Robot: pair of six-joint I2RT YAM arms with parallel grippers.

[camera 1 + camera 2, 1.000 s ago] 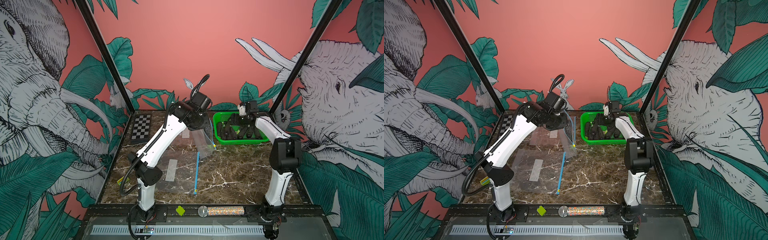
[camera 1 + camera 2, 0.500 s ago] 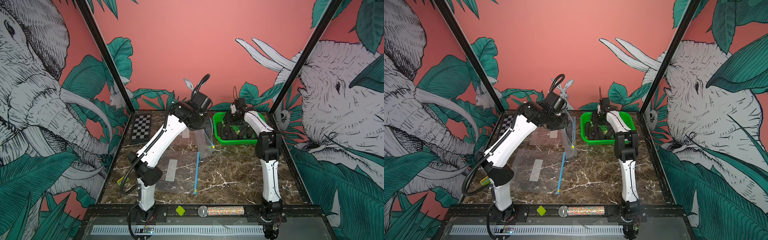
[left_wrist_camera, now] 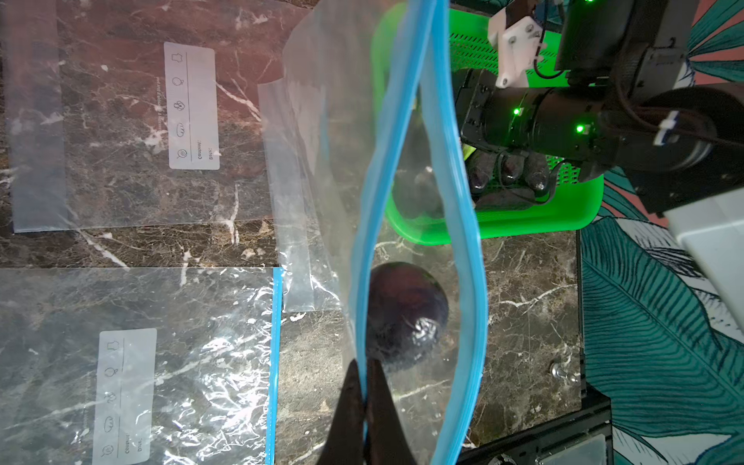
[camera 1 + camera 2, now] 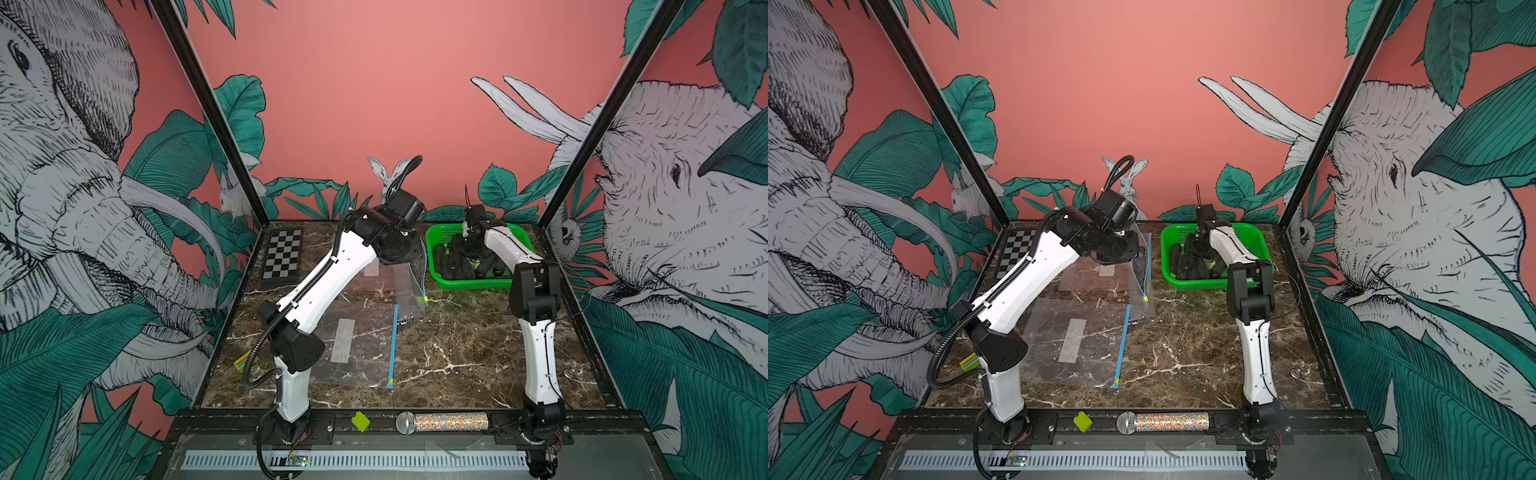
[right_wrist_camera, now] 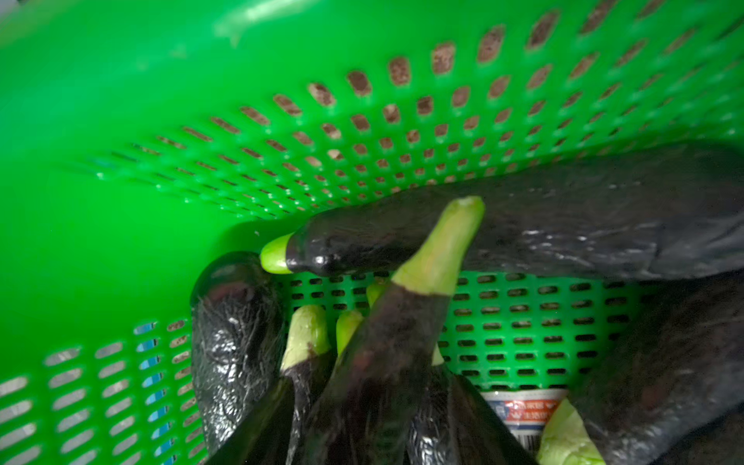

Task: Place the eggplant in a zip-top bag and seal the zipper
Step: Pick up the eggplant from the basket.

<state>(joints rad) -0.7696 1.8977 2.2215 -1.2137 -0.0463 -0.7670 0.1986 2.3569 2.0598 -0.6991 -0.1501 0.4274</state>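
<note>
Two white arms stand over a brown marble table [image 4: 457, 353]. The left arm [image 4: 324, 286] reaches toward the far middle. The right arm [image 4: 536, 332] bends forward into the far right corner.

A green basket [image 4: 469, 284] with slotted walls sits in that corner. It holds a heap of dark eggplants [image 5: 382, 362] with pale green stems (a scrap of printed label shows under them).

The nearer flat bag [image 4: 353, 345] lies on the table's left half, its blue strip facing the middle. The farther flat bag [image 4: 1092, 274] lies behind it.

A third bag [image 3: 322, 141], clear, hangs just beside the basket with its lower end down at the tabletop. Its blue zipper [image 3: 477, 302] is unsealed and the mouth gapes in a long loop. One eggplant [image 3: 406, 314] lies at the bottom of this bag, seen through the mouth.

Left gripper [image 3: 365, 364]: jaws pinched tight on one side of the zipper, holding the third bag up.

Right gripper [image 4: 466, 244]: down inside the basket among the heap, jaws about half open and closing. Its fingers are outside the wrist view and hidden in both top views, so I cannot tell whether anything is held.
</note>
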